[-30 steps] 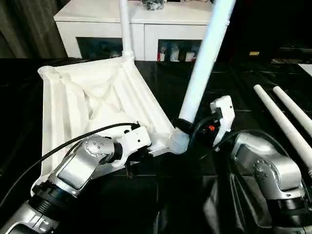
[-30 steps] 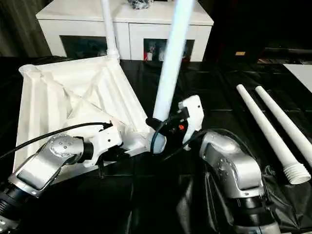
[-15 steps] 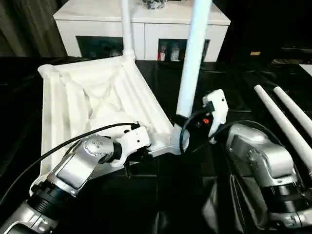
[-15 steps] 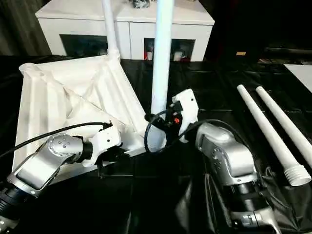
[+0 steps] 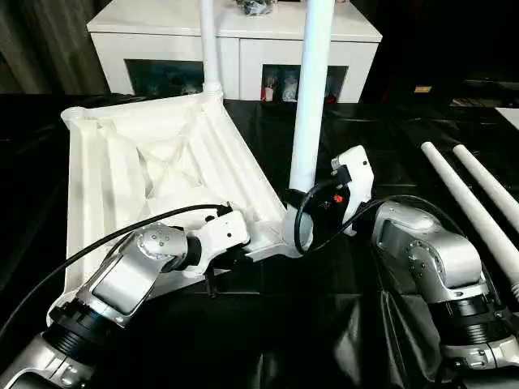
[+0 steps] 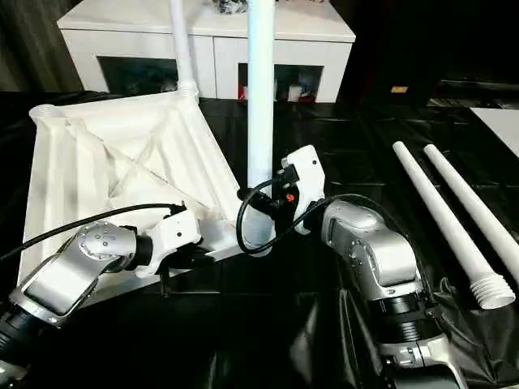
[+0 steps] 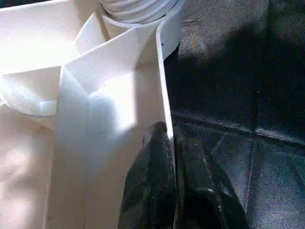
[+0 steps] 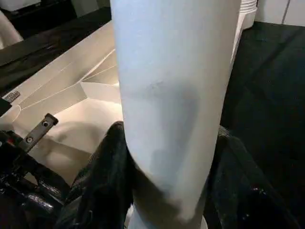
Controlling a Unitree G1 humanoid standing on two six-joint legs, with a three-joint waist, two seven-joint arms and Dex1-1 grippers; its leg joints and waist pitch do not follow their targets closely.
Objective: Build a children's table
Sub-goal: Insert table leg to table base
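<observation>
We see the tabletop (image 5: 154, 162) lying upside down on the black cloth (image 5: 268, 340), ribbed underside up, its long axis running from the near left toward the white cabinet (image 5: 235, 49) at the back. Two legs stand in its corner sockets: the far leg (image 5: 208, 44) rises upright at the corner nearest the cabinet, and the near leg (image 5: 310, 97) stands close to vertical at the corner facing us on the right, its thick end down in the socket and its tip out of frame overhead. Two spare legs (image 6: 442, 215) lie side by side on the cloth well off to the right, threaded ends toward us, pointing away and slightly left. Our right gripper (image 8: 167, 181) has its fingers (image 8: 102, 181) closed around the near leg just above the socket. Our left gripper (image 7: 171, 157) is pinched tight on the tabletop's raised rim (image 7: 164, 95), just beside that same corner.
</observation>
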